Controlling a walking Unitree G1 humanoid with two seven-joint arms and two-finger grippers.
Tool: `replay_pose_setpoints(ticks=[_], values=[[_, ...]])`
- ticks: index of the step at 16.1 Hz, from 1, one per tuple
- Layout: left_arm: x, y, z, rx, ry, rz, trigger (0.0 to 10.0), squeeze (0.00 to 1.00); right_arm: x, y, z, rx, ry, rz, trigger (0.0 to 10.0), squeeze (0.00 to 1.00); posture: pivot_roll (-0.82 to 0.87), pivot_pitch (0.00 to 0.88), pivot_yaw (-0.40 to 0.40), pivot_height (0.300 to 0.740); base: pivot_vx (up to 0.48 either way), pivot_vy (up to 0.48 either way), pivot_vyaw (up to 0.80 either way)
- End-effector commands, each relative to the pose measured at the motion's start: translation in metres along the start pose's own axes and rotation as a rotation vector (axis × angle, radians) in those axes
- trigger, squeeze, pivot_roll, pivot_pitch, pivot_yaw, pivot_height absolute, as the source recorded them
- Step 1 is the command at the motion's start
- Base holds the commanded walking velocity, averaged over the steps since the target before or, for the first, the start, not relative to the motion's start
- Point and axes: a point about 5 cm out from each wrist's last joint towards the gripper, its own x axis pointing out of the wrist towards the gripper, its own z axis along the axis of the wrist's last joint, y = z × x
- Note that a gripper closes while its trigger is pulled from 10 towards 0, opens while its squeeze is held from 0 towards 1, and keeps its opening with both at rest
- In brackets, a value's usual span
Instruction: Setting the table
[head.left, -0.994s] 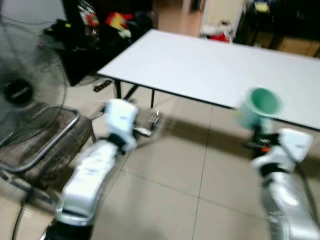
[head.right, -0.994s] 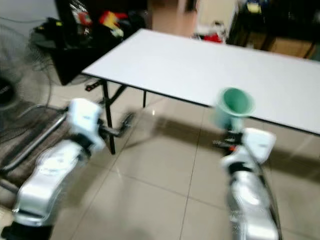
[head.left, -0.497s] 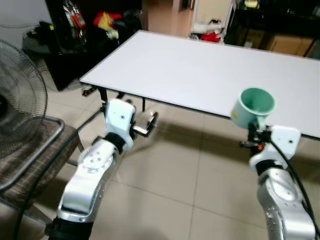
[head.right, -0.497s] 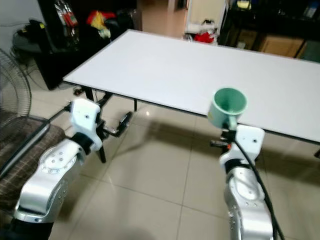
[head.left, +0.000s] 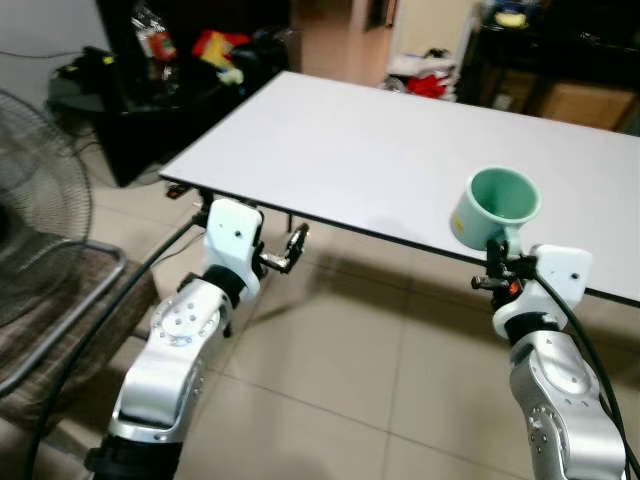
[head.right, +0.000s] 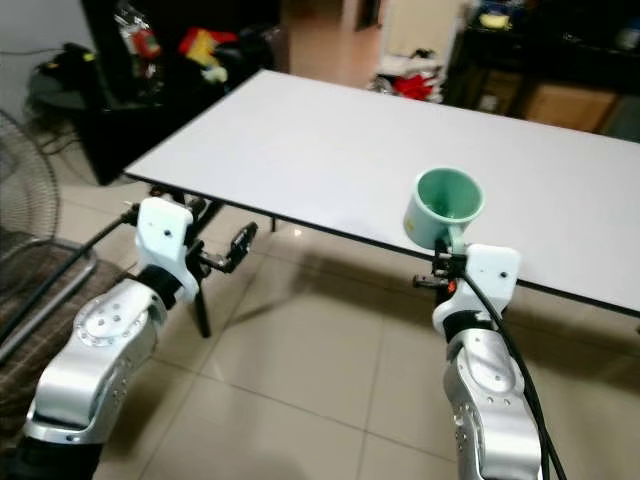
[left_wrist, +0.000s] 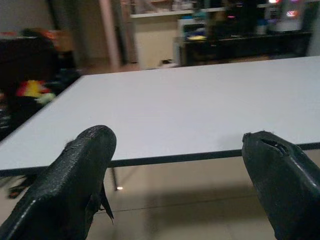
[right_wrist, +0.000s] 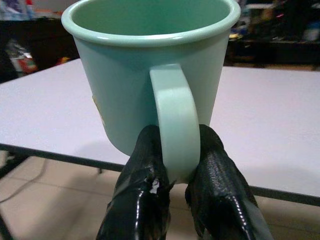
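Left eye view gave you 1 mint-green mug (head.left: 495, 208), right of centre in the frame, held upright at the near edge of 1 long white table (head.left: 380, 150) with a thin dark rim. Your right gripper (head.left: 494, 262) was just below the mug, its 2 black fingers (right_wrist: 142, 185) pinched onto the handle from either side. Seen from the right wrist, the mug was smooth and glossy, a plain cylinder with a rolled lip and a flat loop handle; what you could see of its inside was bare, and a small yellowish mark sat on its wall. The finger pads looked rubbery and crinkled.

Your left gripper (head.left: 293, 250) hung left of centre, in front of and higher than the table's near-left edge, over pale square floor tiles (head.left: 330, 360). From the left wrist, its 2 blunt matte fingers (left_wrist: 80, 170) stood wide apart with nothing between them.

At the left edge of the frame you had 1 wire-grilled fan (head.left: 35, 190) and 1 metal-framed chair (head.left: 60, 310) with a woven brown seat. Dark furniture (head.left: 190, 70) carrying red and yellow clutter filled the upper left.
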Motion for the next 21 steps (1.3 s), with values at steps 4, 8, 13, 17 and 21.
replay_pose_setpoints(ticks=[4,8,13,17,21], values=[[0.002,0.006,0.002,0.006,-0.007,0.015,10.0,0.0,0.002,0.006,0.005,0.029,-0.014,0.03,10.0,0.0,0.05,0.0,-0.035,0.74,0.374,0.0,-0.4],[0.001,0.013,-0.002,0.002,0.004,0.055,10.0,0.0,0.006,0.008,0.005,0.011,-0.017,0.038,10.0,0.0,0.05,0.0,-0.038,0.74,0.374,0.0,0.0],[-0.002,0.022,-0.007,-0.009,0.018,0.099,10.0,0.0,0.004,0.012,-0.007,0.008,0.023,0.069,10.0,0.0,0.06,0.0,-0.039,0.74,0.365,0.0,0.0],[-0.002,0.02,-0.007,-0.012,0.016,0.086,10.0,0.0,0.001,0.013,-0.009,0.017,0.031,0.072,10.0,0.0,0.06,0.0,-0.033,0.74,0.364,0.0,0.0],[-0.003,0.019,-0.007,-0.012,0.016,0.082,10.0,0.0,0.001,0.013,-0.009,0.017,0.034,0.076,10.0,0.0,0.06,0.0,-0.037,0.74,0.364,0.0,0.0]])
